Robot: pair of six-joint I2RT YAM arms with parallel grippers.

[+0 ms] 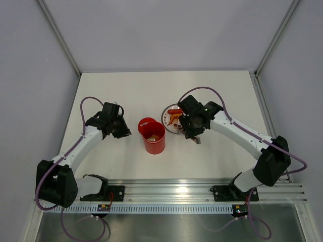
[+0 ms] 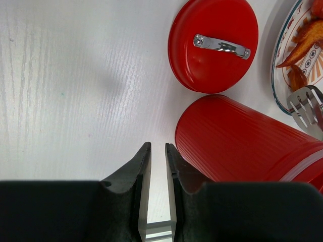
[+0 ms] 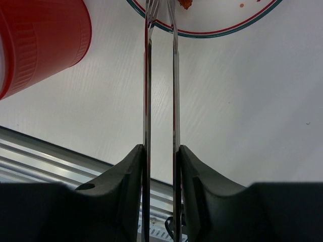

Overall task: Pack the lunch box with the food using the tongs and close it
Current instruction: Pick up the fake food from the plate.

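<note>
The red lunch box (image 1: 154, 142) stands open at mid-table with pale food inside; it also shows in the left wrist view (image 2: 242, 141). Its flat red lid (image 2: 213, 45) with a metal handle lies just behind it. My right gripper (image 3: 161, 148) is shut on the tongs (image 3: 148, 75), whose tips reach over the rim of the plate (image 3: 212, 33) near an orange fried bit (image 3: 184, 4). Orange-brown fried pieces (image 2: 305, 40) lie on the plate beside the tong tips (image 2: 305, 103). My left gripper (image 2: 158, 146) hovers left of the box, its jaws slightly apart with nothing between them.
The white patterned plate (image 1: 171, 118) sits right of the lid (image 1: 147, 123). A small red piece (image 1: 308, 110) lies on the plate. An aluminium rail (image 1: 166, 187) runs along the near edge. Grey walls enclose the table on three sides.
</note>
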